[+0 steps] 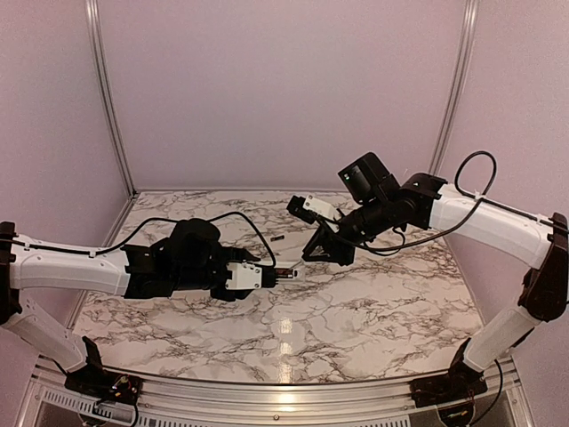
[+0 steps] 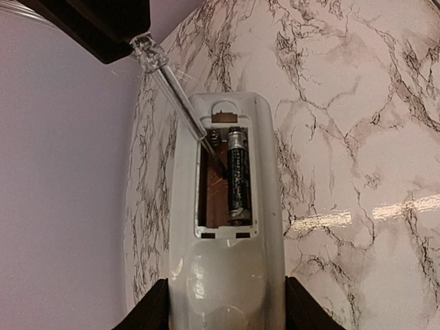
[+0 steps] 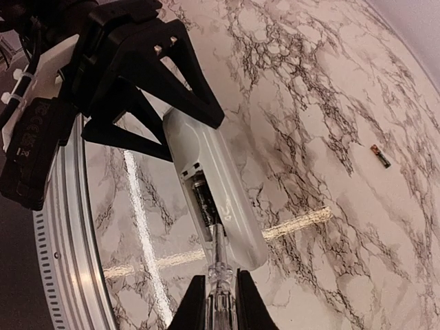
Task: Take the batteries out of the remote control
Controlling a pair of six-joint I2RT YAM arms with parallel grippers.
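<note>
My left gripper (image 2: 225,306) is shut on the white remote control (image 2: 265,172) and holds it above the table, its open recess facing up. One dark battery (image 2: 238,175) lies in the right slot; the left slot shows bare reddish-brown. My right gripper (image 3: 220,306) is shut on a clear pen-like stick (image 3: 218,265). The stick's tip is inside the recess beside the battery (image 3: 204,199). A second battery (image 3: 379,156) lies loose on the table; it also shows in the top view (image 1: 277,238). In the top view the grippers meet mid-table, left (image 1: 271,274) and right (image 1: 320,251).
The marble table (image 1: 356,311) has purple walls on three sides and a metal rail (image 1: 284,391) along the near edge. The loose battery lies just behind the two grippers.
</note>
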